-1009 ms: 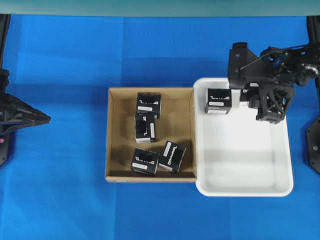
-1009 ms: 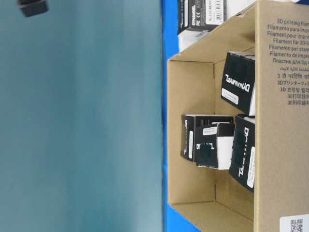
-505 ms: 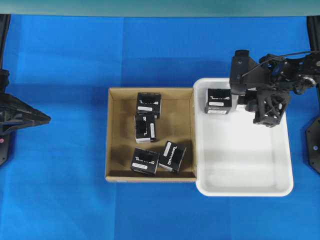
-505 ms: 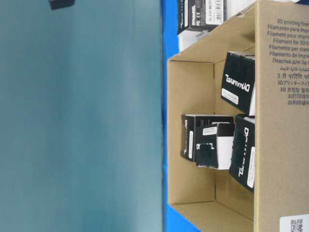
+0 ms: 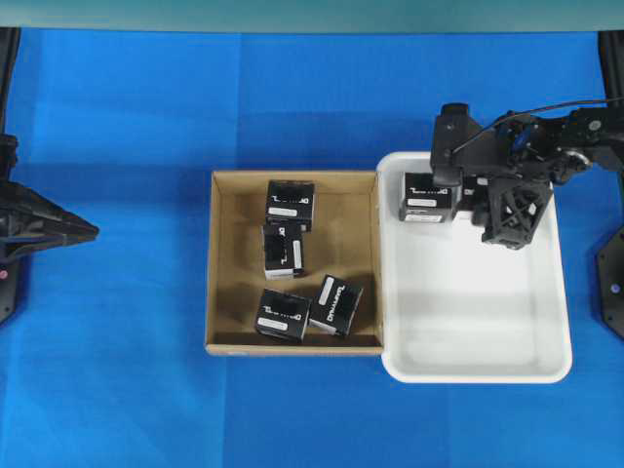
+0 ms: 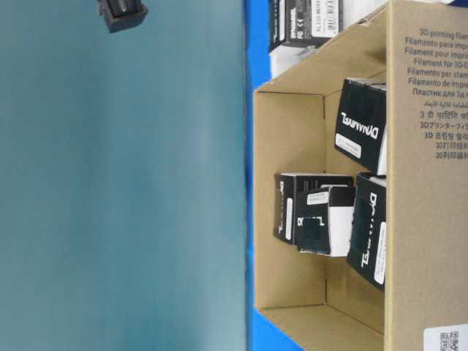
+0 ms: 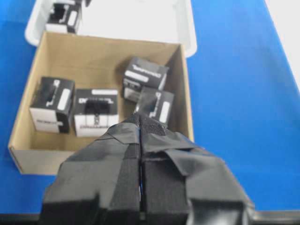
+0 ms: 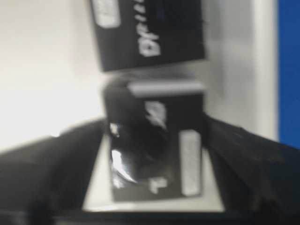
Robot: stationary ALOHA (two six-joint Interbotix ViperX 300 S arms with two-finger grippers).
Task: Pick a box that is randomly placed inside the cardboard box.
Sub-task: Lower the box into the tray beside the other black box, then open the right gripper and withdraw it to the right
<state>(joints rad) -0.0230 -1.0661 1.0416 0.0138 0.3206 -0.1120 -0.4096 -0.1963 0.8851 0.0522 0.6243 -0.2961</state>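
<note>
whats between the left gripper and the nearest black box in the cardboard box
In the overhead view, only blue cloth, the cardboard box near wall and bare floor separate the left gripper from the nearest box.

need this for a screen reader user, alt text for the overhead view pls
A brown cardboard box on a blue cloth holds four small black boxes; beside it on the right a white tray holds two more in its far corner. The right hand is over those two, and the left hand sits idle at the left edge.

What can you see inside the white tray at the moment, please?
The white tray holds one black box in its far left corner; a second box sits beside it, mostly covered overhead by the right gripper.
</note>
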